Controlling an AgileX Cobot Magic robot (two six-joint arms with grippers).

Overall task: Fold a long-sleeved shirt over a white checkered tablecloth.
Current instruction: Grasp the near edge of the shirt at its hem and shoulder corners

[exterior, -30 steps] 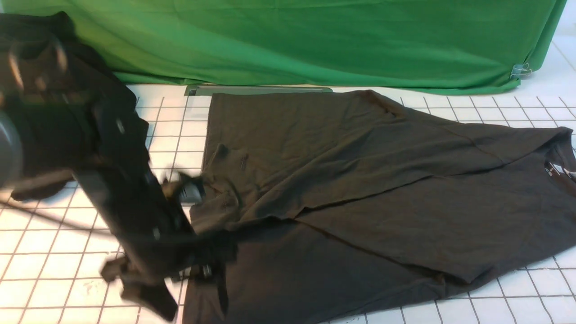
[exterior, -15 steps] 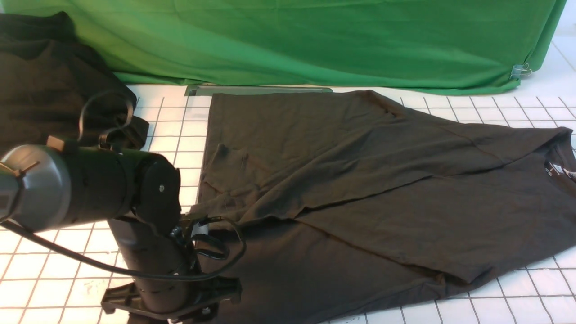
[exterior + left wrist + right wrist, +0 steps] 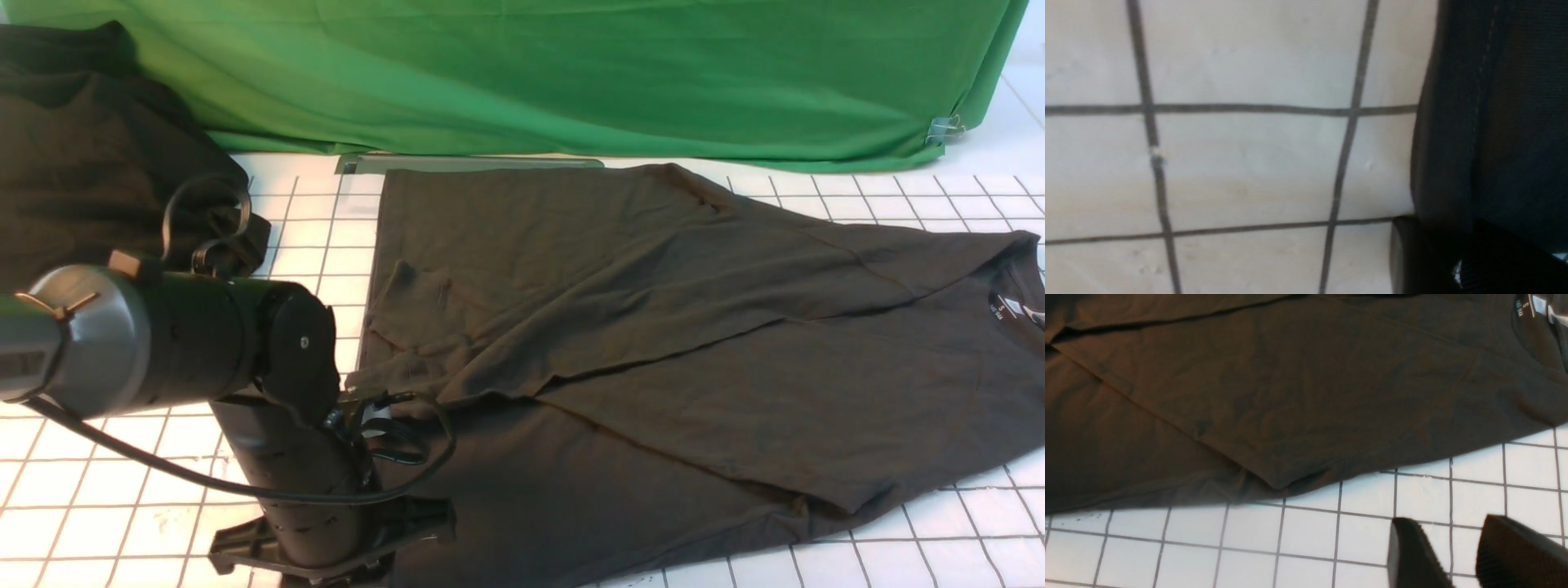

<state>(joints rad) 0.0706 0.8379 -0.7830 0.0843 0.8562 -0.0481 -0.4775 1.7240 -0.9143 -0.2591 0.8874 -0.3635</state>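
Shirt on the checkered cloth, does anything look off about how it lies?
Yes: the long-sleeved shirt lies askew on the checkered tablecloth, and its left edge is bunched into wrinkles beside the left arm.

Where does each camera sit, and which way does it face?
Front: between the arms, facing forward across the shirt on the tablecloth to the green cloth; the left arm shows.
Left wrist: on that arm, close above the tablecloth at the shirt's hem; a left gripper finger shows.
Right wrist: on its own arm, looking down at the shirt's edge and tablecloth; the open right gripper shows.
Shared: front and right wrist both show the shirt's neck label.
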